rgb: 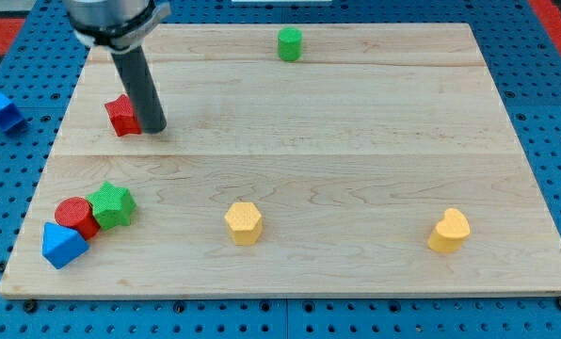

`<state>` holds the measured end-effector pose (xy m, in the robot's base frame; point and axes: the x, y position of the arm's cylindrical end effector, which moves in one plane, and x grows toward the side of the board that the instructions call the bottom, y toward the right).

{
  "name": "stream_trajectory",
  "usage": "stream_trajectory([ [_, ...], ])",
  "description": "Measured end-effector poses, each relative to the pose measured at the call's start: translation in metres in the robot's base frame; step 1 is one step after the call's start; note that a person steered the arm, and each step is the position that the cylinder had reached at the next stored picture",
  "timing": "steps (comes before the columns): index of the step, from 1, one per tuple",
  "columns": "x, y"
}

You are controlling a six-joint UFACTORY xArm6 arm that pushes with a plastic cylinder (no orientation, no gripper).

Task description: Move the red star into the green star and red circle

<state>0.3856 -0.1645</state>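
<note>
The red star [121, 115] lies near the view's upper left on the wooden board [356, 141]. My tip [153, 128] rests on the board right against the red star's right side, partly hiding it. The green star [111, 205] and the red circle [75, 217] sit touching each other at the view's lower left, well below the red star. A blue triangular block [62, 245] touches the red circle from below.
A yellow hexagon [244, 223] sits at the bottom centre, a yellow heart [450, 231] at the bottom right, and a green cylinder [290, 43] at the top centre. A blue block [1, 109] lies off the board at the left on the pegboard.
</note>
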Motion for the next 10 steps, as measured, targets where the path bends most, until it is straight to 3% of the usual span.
stream_trajectory([
  [2, -0.03, -0.062],
  [4, -0.013, -0.035],
  [5, -0.075, -0.057],
  [6, -0.059, -0.096],
  [8, 0.036, -0.06],
  [9, 0.052, -0.04],
  [10, 0.011, -0.041],
])
